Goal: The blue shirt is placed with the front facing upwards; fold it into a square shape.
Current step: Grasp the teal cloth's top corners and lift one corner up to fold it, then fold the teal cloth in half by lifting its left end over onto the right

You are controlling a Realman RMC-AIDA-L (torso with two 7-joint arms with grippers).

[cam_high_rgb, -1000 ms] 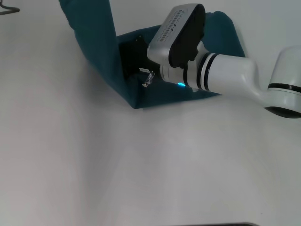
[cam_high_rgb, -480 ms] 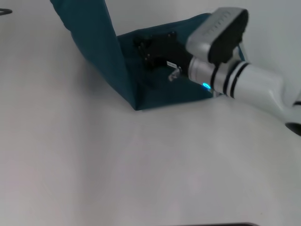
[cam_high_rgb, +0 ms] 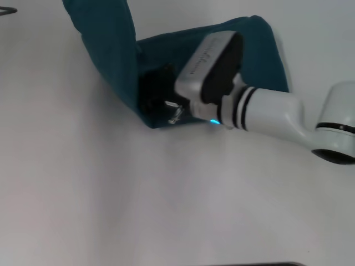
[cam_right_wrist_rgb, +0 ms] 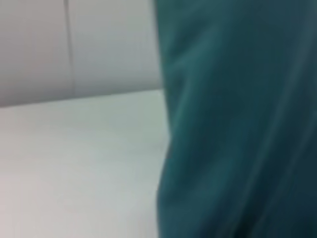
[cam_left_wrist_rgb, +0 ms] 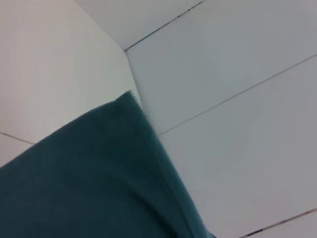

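The blue shirt (cam_high_rgb: pixel 260 50) lies bunched on the white table (cam_high_rgb: pixel 166 199) at the far middle. One part of it (cam_high_rgb: pixel 105 44) rises steeply and leaves the head view at the top left. No lettering or neck label shows. My right arm reaches in from the right, and my right gripper (cam_high_rgb: pixel 161 102) is a dark shape low over the shirt's near corner, against the cloth. The shirt's cloth fills much of the left wrist view (cam_left_wrist_rgb: pixel 89 173) and of the right wrist view (cam_right_wrist_rgb: pixel 237 124). My left gripper is out of view.
A thin dark cable (cam_high_rgb: pixel 6 9) on my left arm shows at the head view's top left. White tiled wall (cam_left_wrist_rgb: pixel 237 59) stands behind the lifted cloth. Bare table spreads over the near half of the head view.
My right arm swung back to the right, then came left and nearer again, down to the shirt's near corner. That corner has shifted slightly left. The lifted part stays up.
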